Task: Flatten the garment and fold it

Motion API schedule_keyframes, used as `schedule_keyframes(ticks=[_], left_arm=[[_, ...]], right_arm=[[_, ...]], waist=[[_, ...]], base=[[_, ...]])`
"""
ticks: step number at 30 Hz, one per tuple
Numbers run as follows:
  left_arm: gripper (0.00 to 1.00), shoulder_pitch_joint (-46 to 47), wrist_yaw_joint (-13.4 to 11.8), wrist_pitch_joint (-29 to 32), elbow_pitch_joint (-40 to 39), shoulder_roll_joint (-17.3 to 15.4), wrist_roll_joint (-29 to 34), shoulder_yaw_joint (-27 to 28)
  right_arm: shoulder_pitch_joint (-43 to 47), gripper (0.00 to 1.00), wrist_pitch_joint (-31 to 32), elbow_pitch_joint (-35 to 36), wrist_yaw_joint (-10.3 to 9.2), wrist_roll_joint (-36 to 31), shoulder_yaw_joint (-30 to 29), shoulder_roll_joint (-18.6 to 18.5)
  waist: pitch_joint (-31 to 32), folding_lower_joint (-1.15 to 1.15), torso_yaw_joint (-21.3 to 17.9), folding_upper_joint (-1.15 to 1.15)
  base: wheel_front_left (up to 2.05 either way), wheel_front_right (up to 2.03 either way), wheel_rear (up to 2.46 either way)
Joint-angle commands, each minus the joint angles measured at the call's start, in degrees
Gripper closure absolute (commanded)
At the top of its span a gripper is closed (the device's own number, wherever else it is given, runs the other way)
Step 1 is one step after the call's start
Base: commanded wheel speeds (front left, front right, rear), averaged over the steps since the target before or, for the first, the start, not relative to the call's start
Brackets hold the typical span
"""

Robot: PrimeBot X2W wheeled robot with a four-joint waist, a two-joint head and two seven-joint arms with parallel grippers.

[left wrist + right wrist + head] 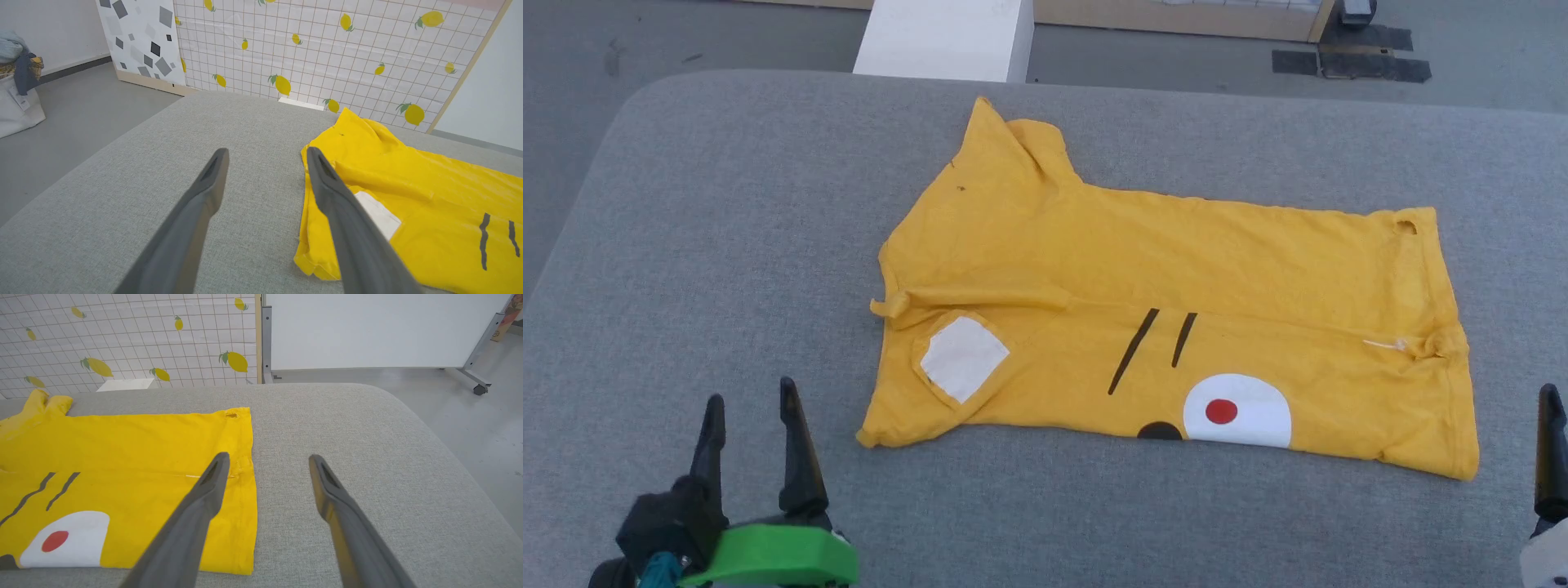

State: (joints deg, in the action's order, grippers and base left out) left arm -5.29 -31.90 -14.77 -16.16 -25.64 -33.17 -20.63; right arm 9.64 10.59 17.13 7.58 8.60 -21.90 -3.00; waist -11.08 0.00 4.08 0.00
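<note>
On woven grey padding [727, 245], thin mustard garment [1176, 269] lies folded lengthwise (creased).

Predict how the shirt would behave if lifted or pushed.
Probably floppy: the shirt lies in soft folds and creases. Likely light, as the cloth looks thin. Pushed, it would probably bunch, not slide, on the textured cushion.
</note>
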Motion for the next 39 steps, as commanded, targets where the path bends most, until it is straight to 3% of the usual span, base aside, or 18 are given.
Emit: schedule_keyframes(ticks=[1, 6, 16, 22, 28, 29, 30, 34, 39], left_arm=[[0.00, -0.9, 1.0, -0.2, 0.5, 0.2, 1.8, 0.8], [0.00, 0.6, 4.4, 0.9, 2.7, -1.3, 3.7, 0.0], [0.00, 12.6, 14.1, 20.6, 8.9, -5.9, 1.5, -8.2], [0.00, 15.1, 17.0, 28.9, 13.1, -6.3, -1.5, -10.7], [0.00, 16.3, 19.3, 30.7, 18.0, -4.9, -3.6, -12.0], [0.83, 16.5, 19.6, 30.6, 18.9, -4.6, -3.8, -12.1], [1.00, 16.6, 20.0, 30.3, 20.1, -4.2, -4.1, -12.2], [1.00, 16.9, 20.9, 29.0, 23.1, -2.8, -5.3, -12.0], [1.00, 15.8, 20.8, 26.8, 23.6, -2.8, -6.7, -10.3]], right_arm=[[0.5, 0.00, -0.9, -0.6, -0.09, 0.0, 0.2, 0.1], [-0.4, 0.00, -1.7, -1.8, -0.09, -0.2, 1.0, 0.1], [-2.4, 0.00, -0.5, -1.4, -0.09, -1.2, 1.8, 0.1], [-2.4, 0.00, 0.1, -1.7, -0.09, -0.6, 2.1, 0.1], [-2.7, 0.00, 0.6, -1.5, -0.09, -0.7, 2.0, 0.1], [-2.8, 0.00, 0.7, -1.5, -0.09, -0.8, 2.0, 0.1], [-3.1, 0.00, 0.9, -1.4, -0.09, -1.1, 2.2, 0.1], [-4.4, 0.00, 2.0, -0.4, -0.09, -2.5, 3.6, 0.0], [-7.0, 0.00, 5.5, 0.6, -0.09, -2.8, 5.6, -3.6]], waist=[[0.5, 0.00, 0.2, 0.00], [0.5, 0.00, 0.4, 0.00], [-2.4, 0.00, 0.0, 0.00], [-3.9, 0.00, -1.2, 0.00], [-4.6, 0.00, -2.0, 0.00], [-4.6, 0.00, -2.0, 0.00], [-4.6, 0.00, -2.1, 0.00], [-4.2, 0.00, -1.9, 0.00], [-3.5, 0.00, -1.6, 0.00]], base=[[0.00, 0.00, 0.00], [0.00, 0.00, 0.00], [0.00, 0.00, 0.00], [0.00, 0.00, 0.00], [0.00, 0.00, 0.00], [0.00, 0.00, 0.00], [0.00, 0.00, 0.00], [0.00, 0.00, 0.00], [0.00, 0.00, 0.00]])
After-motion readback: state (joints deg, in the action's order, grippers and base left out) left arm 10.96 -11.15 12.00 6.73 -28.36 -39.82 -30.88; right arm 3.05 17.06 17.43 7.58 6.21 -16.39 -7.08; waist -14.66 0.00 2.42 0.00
